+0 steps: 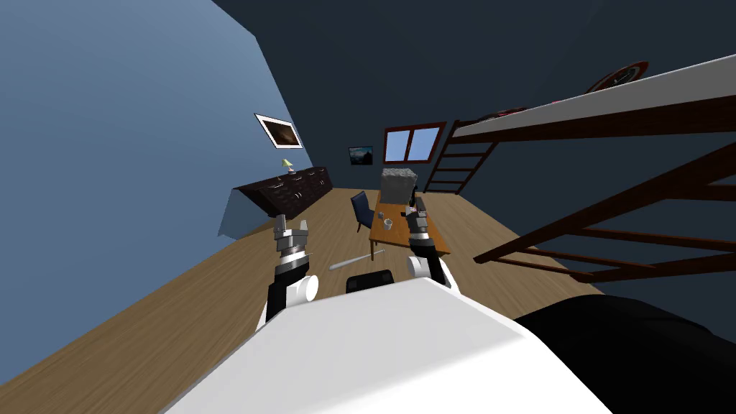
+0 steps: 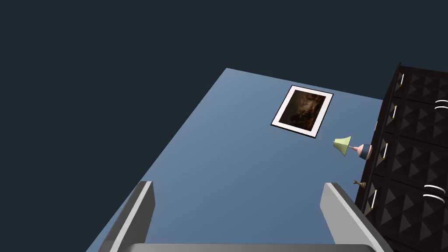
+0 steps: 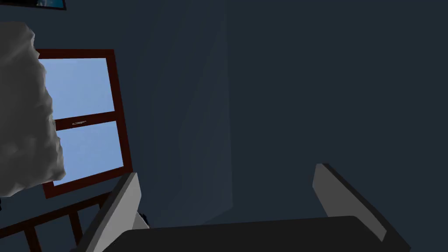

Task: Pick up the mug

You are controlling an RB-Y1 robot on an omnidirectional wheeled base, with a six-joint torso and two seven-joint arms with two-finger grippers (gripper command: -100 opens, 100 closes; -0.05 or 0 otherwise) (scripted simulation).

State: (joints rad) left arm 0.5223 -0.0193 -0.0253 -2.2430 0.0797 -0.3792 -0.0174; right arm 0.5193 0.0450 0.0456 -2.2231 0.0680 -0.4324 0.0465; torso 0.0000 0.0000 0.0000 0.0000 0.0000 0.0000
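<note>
Facing pale mug [image 1: 387, 223] on brown table [image 1: 394, 242]

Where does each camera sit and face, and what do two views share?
Head view: on head, facing down-forward at table, mug; left tool, right tool show.
Left wrist view: on left hand, facing framed picture; own open fingers.
Right wrist view: on right hand, facing window; own open fingers.
Shared: window, in head and right wrist views.
</note>
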